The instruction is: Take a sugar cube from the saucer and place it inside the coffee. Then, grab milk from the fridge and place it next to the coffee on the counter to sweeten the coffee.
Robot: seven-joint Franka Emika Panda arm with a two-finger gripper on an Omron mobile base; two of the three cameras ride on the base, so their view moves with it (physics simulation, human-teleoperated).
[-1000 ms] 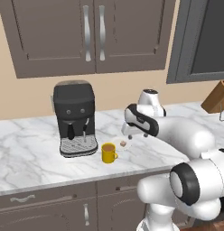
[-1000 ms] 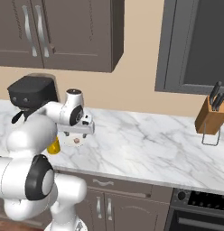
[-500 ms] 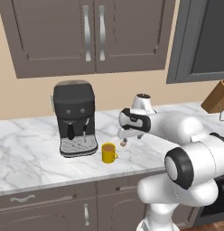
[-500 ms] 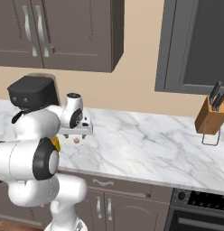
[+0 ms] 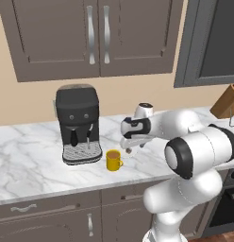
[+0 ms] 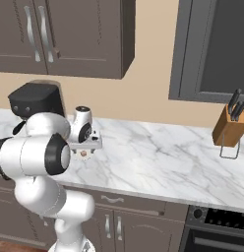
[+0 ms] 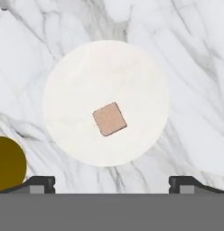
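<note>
No brand, label or writing can be read on anything here. The surface is a white marble slab with grey veins, smooth and flat, topping dark grey-brown cabinets with silver handles. A round white saucer with a faintly marbled face lies on it, and at the saucer's middle sits one small sugar cube, tan, square-faced and turned at a slant in the hand view.

The tool hangs directly above the saucer, clear of it, its two dark fingertips spread wide with nothing between them. In the hand view the cube lies between the lines of the two tips, slightly nearer the left one, and untouched. In the left base view the tool points down at the slab just right of the coffee, a small yellow mug with a side handle and dark liquid inside; the mug's rounded rim also shows at the lower left edge of the hand view, just beside the saucer and apart from it.

Left of the mug stands a black boxy coffee machine with a silver drip grille. At the far right of the slab stands a wooden knife block with dark handles.
</note>
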